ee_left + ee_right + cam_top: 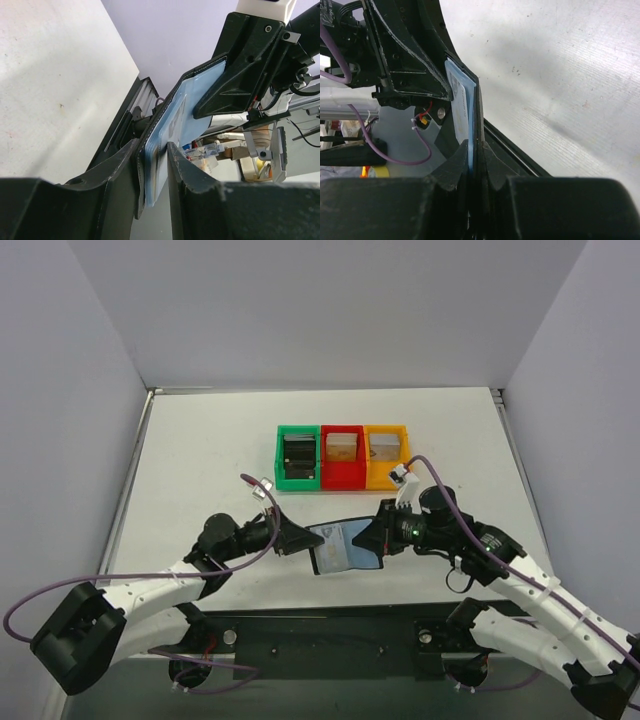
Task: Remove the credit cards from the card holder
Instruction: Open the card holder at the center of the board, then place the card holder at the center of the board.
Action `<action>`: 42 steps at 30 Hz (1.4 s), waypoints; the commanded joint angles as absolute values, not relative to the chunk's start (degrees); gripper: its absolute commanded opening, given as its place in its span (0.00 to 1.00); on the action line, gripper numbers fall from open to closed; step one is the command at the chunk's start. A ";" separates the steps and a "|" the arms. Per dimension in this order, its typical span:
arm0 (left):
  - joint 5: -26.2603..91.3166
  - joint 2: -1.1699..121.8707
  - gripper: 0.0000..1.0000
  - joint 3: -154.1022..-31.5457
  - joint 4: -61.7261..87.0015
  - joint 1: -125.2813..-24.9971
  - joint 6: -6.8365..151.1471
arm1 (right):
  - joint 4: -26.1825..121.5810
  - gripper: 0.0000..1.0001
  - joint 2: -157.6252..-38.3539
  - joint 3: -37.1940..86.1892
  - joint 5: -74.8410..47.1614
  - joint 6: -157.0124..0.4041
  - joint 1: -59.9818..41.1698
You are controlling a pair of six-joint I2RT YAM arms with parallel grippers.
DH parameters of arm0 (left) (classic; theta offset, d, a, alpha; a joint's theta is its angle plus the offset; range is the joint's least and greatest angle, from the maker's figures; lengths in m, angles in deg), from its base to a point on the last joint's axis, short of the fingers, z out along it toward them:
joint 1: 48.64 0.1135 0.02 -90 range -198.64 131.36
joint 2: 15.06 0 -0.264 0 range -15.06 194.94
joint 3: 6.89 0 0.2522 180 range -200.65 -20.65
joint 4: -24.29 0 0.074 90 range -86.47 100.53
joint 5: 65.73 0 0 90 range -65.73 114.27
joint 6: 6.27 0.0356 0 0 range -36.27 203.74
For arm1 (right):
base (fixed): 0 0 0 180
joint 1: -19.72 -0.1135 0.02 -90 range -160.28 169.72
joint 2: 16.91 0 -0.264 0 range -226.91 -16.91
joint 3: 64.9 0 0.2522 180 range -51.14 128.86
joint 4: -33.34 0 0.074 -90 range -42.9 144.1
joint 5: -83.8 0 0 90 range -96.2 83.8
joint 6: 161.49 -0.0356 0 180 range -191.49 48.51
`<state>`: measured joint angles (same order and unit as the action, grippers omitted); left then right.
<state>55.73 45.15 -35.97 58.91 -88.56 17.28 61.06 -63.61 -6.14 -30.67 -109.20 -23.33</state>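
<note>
The black card holder (340, 546) hangs open between my two grippers, just above the table's front edge, with its grey-blue inner pockets facing up. My left gripper (303, 538) is closing on its left half. In the left wrist view the fingers (152, 165) are closing on the black cover and the blue pocket layers (175, 117). My right gripper (368, 537) is shut on the right half. In the right wrist view the jaws (476, 155) clamp the black cover (479, 107) and a thin blue layer. A pale card (456, 95) sits in a pocket. A card face also shows in the left wrist view (172, 125).
Three small bins stand in a row behind the card holder: green (298, 457) with a black stack, red (342, 455) with a tan stack, yellow (385, 452) with a grey stack. White walls enclose the table. The arms' black base plate (330, 640) lies at the near edge.
</note>
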 commanded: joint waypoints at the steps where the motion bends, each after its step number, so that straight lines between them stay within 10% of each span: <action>1: 54.15 46.38 0.36 -35.51 61.78 -88.19 19.57 | 57.21 0.00 -62.17 -7.89 -30.20 -109.46 -22.99; 27: 46.51 66.60 0.42 -32.79 60.63 -88.37 21.16 | 33.40 0.00 -75.09 -31.62 -21.06 -114.29 -22.64; 42: 31.91 39.26 0.53 -36.38 32.24 -93.19 30.21 | 16.61 0.00 -85.02 -36.73 -15.08 -125.01 -23.08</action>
